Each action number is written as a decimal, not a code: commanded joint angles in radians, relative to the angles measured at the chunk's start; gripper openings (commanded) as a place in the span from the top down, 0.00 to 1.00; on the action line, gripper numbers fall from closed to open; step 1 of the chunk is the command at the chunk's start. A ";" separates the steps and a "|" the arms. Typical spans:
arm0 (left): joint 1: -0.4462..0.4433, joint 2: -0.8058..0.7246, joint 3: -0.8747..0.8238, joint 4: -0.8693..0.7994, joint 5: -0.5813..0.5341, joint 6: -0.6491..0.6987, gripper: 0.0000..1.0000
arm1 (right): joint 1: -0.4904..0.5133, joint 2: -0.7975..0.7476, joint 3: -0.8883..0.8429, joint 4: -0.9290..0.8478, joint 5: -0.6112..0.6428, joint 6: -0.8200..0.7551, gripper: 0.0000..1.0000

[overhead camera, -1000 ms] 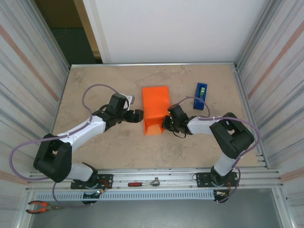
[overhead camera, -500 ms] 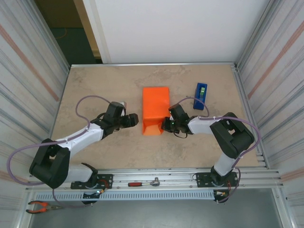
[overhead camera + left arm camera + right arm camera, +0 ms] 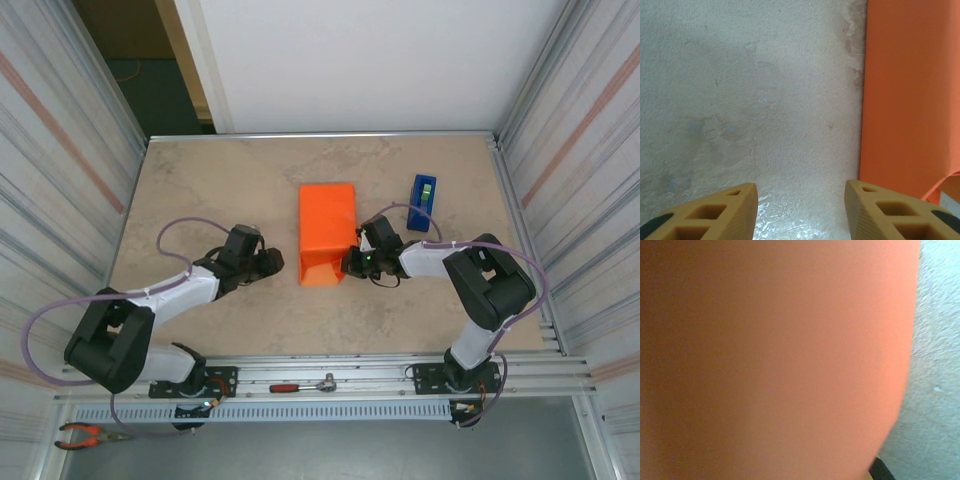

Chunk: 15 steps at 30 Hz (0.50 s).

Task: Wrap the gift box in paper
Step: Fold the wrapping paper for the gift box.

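Note:
The orange paper (image 3: pixel 327 228) lies folded in the middle of the table, its near end raised into an open flap. The gift box is hidden beneath the paper. My left gripper (image 3: pixel 274 262) hovers low over the bare table just left of the paper's near end. In the left wrist view the left gripper (image 3: pixel 801 192) is open with nothing between its tan fingers (image 3: pixel 715 212), and the paper (image 3: pixel 910 95) lies to their right. My right gripper (image 3: pixel 351 262) presses against the paper's near right corner, shut on the flap. Paper (image 3: pixel 775 355) drapes right over the right wrist camera and hides the fingers.
A blue tape dispenser (image 3: pixel 423 202) stands upright right of the paper, behind the right arm. The stone-patterned table (image 3: pixel 220 190) is walled by metal panels on both sides. A ratchet wrench (image 3: pixel 305 384) and pliers (image 3: pixel 90 434) lie on the rail at the near edge.
The left gripper has drawn back from the paper toward the near left and sunk lower, its jaws narrowing. The right gripper has stayed at the paper's near right corner.

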 commanded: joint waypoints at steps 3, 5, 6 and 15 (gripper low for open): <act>-0.022 0.026 -0.002 0.006 -0.008 -0.014 0.48 | 0.009 0.005 0.010 -0.024 -0.040 -0.026 1.00; -0.033 0.024 -0.005 -0.003 -0.019 -0.024 0.48 | 0.009 -0.001 0.009 -0.009 -0.051 -0.020 1.00; -0.040 0.024 -0.009 -0.007 -0.024 -0.029 0.48 | 0.008 -0.007 0.009 -0.003 -0.053 -0.016 1.00; -0.059 0.019 -0.037 0.002 -0.019 -0.022 0.50 | 0.025 -0.136 -0.011 -0.036 0.022 0.008 1.00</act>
